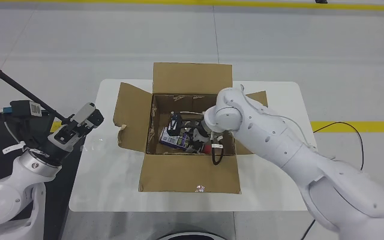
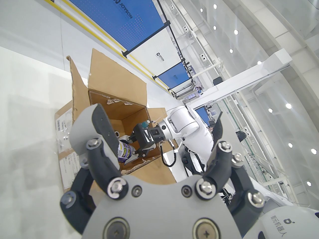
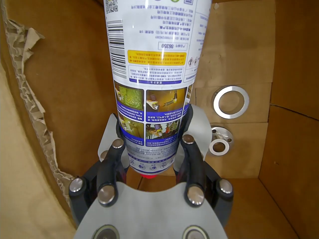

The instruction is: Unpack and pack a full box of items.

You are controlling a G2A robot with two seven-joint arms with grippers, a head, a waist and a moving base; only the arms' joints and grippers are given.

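Right claw (image 3: 153, 121) clamped on white-and-blue spray can (image 3: 154, 50), brown cardboard box (image 3: 62, 63) around it, two silver metal rings (image 3: 231, 102) beside it, left claw (image 2: 158, 116) apart.

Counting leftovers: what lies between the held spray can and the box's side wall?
On one side, a large metal ring and a small flange, in the right wrist view.

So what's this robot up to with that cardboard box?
The right gripper is down inside the open cardboard box, shut on a spray can. A metal ring and a flanged metal fitting lie on the box floor beside it. The left gripper hangs open at the table edge, holding nothing.
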